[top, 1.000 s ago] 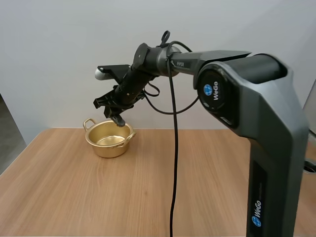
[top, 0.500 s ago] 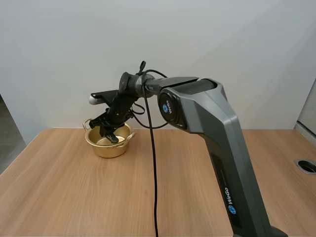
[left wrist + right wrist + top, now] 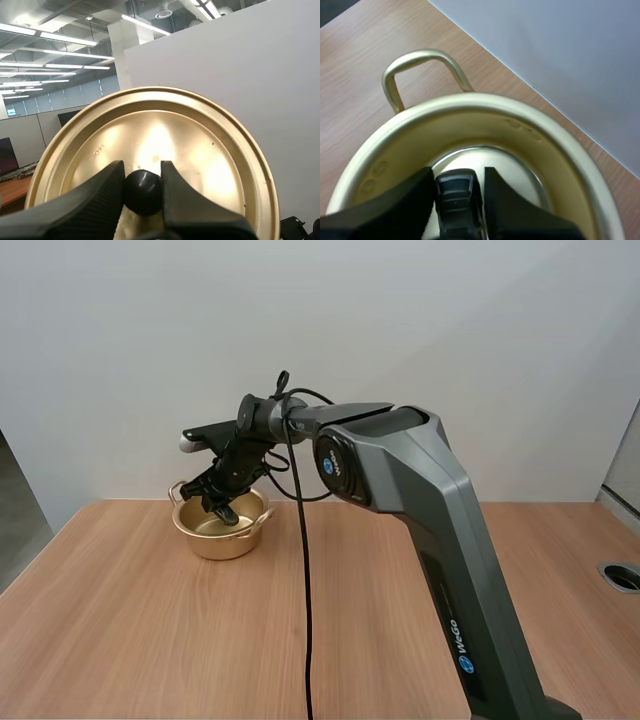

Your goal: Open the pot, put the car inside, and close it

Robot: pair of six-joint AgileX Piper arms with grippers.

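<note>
A gold pot [image 3: 215,538] stands uncovered at the far left of the wooden table. My right gripper [image 3: 222,511] reaches down into it. In the right wrist view the right gripper [image 3: 456,186] is opening around a small dark car [image 3: 455,197], low inside the pot's rim [image 3: 485,102] and just over its shiny floor. One loop handle [image 3: 420,61] of the pot sticks out beyond the rim. In the left wrist view my left gripper [image 3: 142,173] is held up off the table, shut on the black knob [image 3: 142,192] of the gold lid [image 3: 200,150].
The pot sits close to the table's back edge, with a white wall right behind it. The table's [image 3: 150,640] left edge runs diagonally near the pot. A round cable hole [image 3: 622,576] is set into the tabletop at the far right.
My right arm has stretched forward and lowered its gripper from above the pot's rim down into the pot. In the last half second it barely moved.
</note>
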